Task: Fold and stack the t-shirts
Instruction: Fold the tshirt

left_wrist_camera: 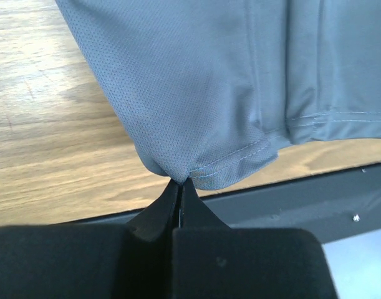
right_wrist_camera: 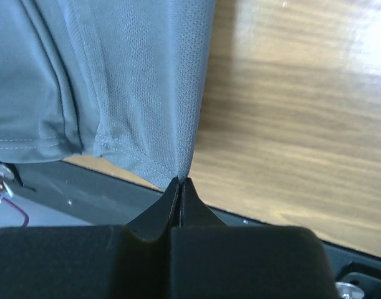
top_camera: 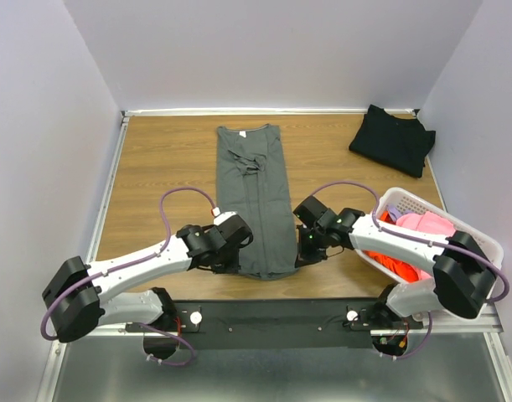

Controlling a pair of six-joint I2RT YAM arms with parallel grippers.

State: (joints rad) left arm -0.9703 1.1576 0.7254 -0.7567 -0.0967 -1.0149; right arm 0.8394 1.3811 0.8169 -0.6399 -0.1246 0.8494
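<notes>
Left gripper was clenched on the near-left hem corner of the dark grey t-shirt, right gripper pinched its near-right corner, the shirt lying folded narrow on the wooden table.

The middle shirt lies lengthwise on the table, collar toward 12 o'clock, hem at 6. The left gripper pinches the hem corner at 7, the right gripper the one at 5. A far shirt sits at 1 o'clock. The basket at 4 holds more shirts, at least three.
</notes>
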